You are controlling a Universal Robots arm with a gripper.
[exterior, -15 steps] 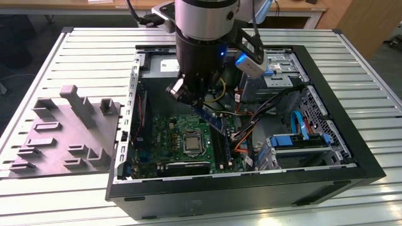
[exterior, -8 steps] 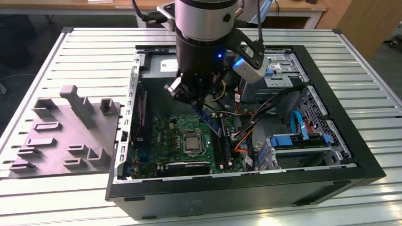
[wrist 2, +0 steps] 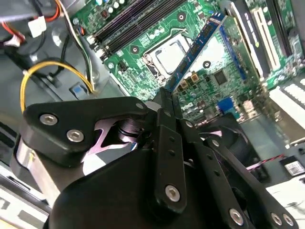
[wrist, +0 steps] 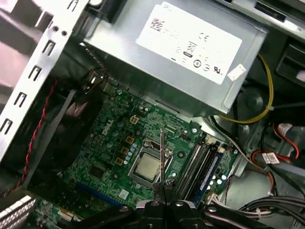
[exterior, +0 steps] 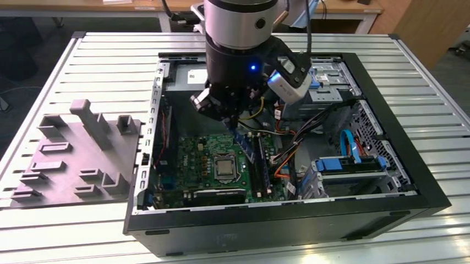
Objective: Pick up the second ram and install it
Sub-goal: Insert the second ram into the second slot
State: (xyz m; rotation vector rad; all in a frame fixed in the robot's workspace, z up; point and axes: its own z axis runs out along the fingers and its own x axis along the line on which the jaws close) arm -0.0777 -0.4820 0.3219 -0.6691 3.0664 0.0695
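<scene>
My gripper [exterior: 232, 122] hangs inside the open computer case [exterior: 382, 209], above the green motherboard [exterior: 198, 157]. It is shut on the second ram [exterior: 250, 147], a thin greenish-blue strip that slants down from the fingers toward the board. In the second wrist view the second ram [wrist 2: 198, 50] sticks out from between the black fingers [wrist 2: 164, 107] over the board. In the first wrist view the second ram [wrist: 162, 155] shows edge-on as a thin line rising from the gripper [wrist: 164, 204], beside the long black slots [wrist: 200, 164]. The strip hovers over the board, apart from the slots.
A grey moulded tray [exterior: 74, 159] lies on the slatted table at the exterior view's left. The silver processor socket [exterior: 222, 168] sits mid-board. A metal power supply box [wrist: 190, 47] and yellow and orange cables [wrist 2: 28, 81] crowd the case, with a blue-trimmed drive bay [exterior: 353, 165].
</scene>
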